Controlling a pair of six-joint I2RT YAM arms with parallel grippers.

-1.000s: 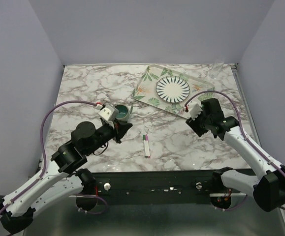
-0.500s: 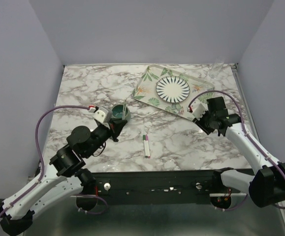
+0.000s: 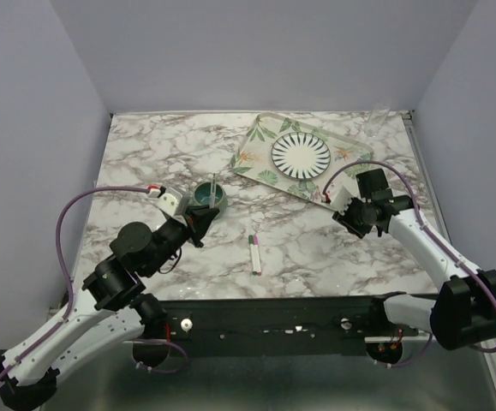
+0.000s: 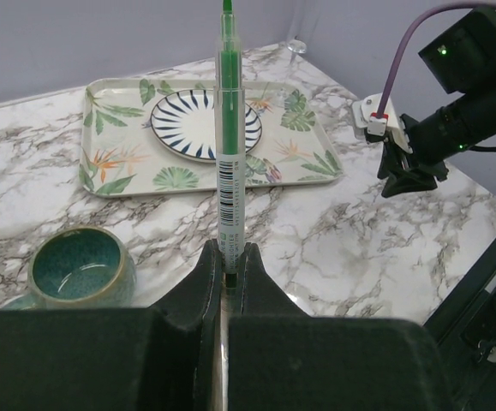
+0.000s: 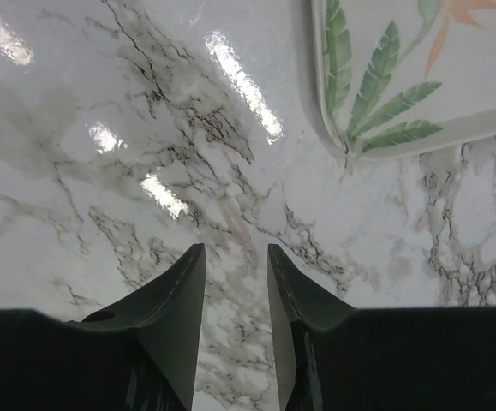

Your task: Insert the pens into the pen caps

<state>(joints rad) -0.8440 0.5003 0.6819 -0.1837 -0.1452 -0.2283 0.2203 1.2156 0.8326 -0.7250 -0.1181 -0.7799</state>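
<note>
Green pen [image 4: 229, 163] upright in clamped left jaws | right jaws apart above marble table [image 5: 102, 197]

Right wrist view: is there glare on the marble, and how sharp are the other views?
Right wrist view: yes, white glare streaks on the marble tabletop, and the dark jaws look slightly soft. Left wrist view: the green pen is sharp, the jaws underexposed. Top external view: even light, no strong glare.

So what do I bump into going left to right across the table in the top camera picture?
First the cup, then the two pens lying flat, then the plate, then the right tool.
</note>
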